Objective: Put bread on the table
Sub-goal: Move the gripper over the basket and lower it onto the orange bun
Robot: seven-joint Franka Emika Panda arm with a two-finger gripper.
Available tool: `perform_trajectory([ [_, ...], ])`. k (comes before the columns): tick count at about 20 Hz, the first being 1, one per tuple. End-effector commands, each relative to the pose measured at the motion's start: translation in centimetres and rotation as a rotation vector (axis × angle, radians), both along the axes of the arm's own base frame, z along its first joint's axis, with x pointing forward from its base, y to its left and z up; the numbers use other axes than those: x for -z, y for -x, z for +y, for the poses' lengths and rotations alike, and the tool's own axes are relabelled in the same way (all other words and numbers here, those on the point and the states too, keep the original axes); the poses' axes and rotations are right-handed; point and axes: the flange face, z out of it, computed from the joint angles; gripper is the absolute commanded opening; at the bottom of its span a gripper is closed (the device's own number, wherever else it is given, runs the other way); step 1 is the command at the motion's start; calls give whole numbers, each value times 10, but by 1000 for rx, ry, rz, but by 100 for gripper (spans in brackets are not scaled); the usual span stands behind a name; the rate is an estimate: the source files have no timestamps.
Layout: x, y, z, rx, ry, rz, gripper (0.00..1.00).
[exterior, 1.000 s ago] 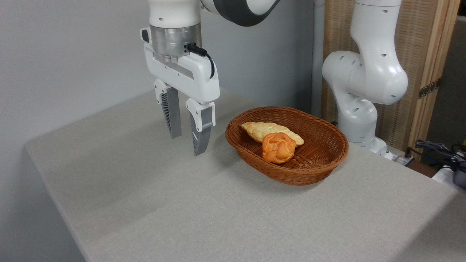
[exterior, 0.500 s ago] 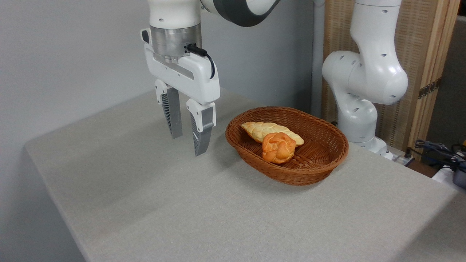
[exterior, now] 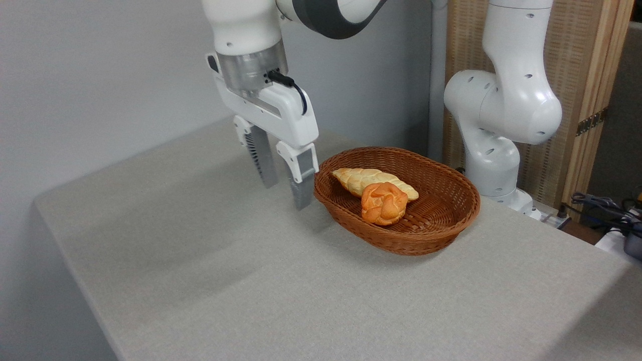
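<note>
A basket (exterior: 441, 220) is set on the counter (exterior: 200, 271), toward 3 o'clock. Two breads are held in it: the bread (exterior: 383, 202) at the front and a long loaf (exterior: 357, 179) touching it at 11 o'clock. The gripper (exterior: 286, 196) is hung over the counter at the basket's 9 o'clock, just beside the rim.

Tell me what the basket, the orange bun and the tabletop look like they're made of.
Basket: brown woven wicker or rattan, going by the visible weave and slight sheen.
Bun: glossy, uniformly orange and lumpy; real bread or a foam or plastic replica, can't tell which.
Table: matte light grey with a fine grainy texture, likely a fabric or felt-like covering.
</note>
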Motion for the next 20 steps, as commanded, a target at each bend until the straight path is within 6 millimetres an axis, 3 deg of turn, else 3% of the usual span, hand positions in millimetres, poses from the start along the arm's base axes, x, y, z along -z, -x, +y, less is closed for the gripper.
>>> perform_trajectory([
  [1,14,33,2,38,12,84,100],
  [8,61,95,20,127,19,222,100],
  [13,90,113,46,129,17,325,100],
  [20,117,114,42,146,12,382,100],
])
